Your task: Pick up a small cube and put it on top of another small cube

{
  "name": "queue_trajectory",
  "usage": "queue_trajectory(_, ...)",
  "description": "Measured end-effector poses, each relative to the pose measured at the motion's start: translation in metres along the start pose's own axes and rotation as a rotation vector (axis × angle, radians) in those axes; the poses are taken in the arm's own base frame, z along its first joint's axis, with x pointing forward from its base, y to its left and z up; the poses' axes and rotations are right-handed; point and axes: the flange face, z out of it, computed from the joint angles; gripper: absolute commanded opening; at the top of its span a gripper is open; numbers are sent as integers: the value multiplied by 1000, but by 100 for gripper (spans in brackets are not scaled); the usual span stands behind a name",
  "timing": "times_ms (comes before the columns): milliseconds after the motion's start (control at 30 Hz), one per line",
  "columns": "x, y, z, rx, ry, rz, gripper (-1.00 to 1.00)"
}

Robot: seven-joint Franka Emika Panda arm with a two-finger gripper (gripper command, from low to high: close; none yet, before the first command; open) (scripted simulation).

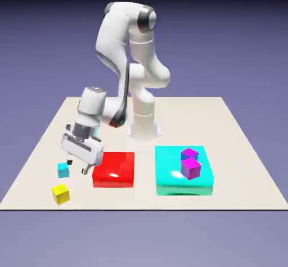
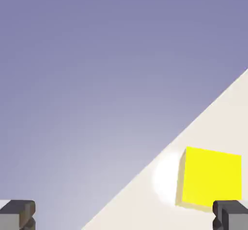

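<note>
Exterior view. The white arm leans toward the lower left of the frame, its claw (image 1: 78,166) tilted and hanging just above the counter (image 1: 236,147), released, with nothing between its two dark tips. The yellow cube (image 1: 61,193) lies at the lower left, near the counter's front edge, below the claw and apart from it. A small cyan cube (image 1: 63,170) sits just above the yellow one and close beside the claw, likely the base for the stack. To the right lie a flat red block (image 1: 114,169) and a flat cyan block (image 1: 184,173) carrying two purple cubes (image 1: 190,162); these appear to take no part in the task.

Hand view. The claw (image 2: 124,215) shows as two grey tips at the bottom corners, spread wide and empty. The yellow cube (image 2: 211,177) fills the lower right, off centre beside the right tip, so the claw seems not yet aligned for a grasp. The counter (image 2: 160,200) forms a slanted wedge because the hand is tilted.
</note>
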Motion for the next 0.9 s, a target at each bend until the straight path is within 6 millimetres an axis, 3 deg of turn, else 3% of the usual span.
queue_trajectory(100, 20, 21, 38, -62, 26, 73, 0)
queue_trajectory(133, 20, 21, 38, -62, 26, 73, 0)
queue_trajectory(333, 16, 30, 106, -62, 26, 73, 0)
queue_trajectory(367, 16, 31, 106, -62, 26, 73, -100)
queue_trajectory(433, 16, 31, 106, -62, 25, 73, -100)
queue_trajectory(633, 20, 21, 39, -62, 26, 73, -100)
queue_trajectory(767, -75, -17, -16, -34, -58, 33, -100)
queue_trajectory(900, -168, -29, -78, -17, -121, -30, -100)
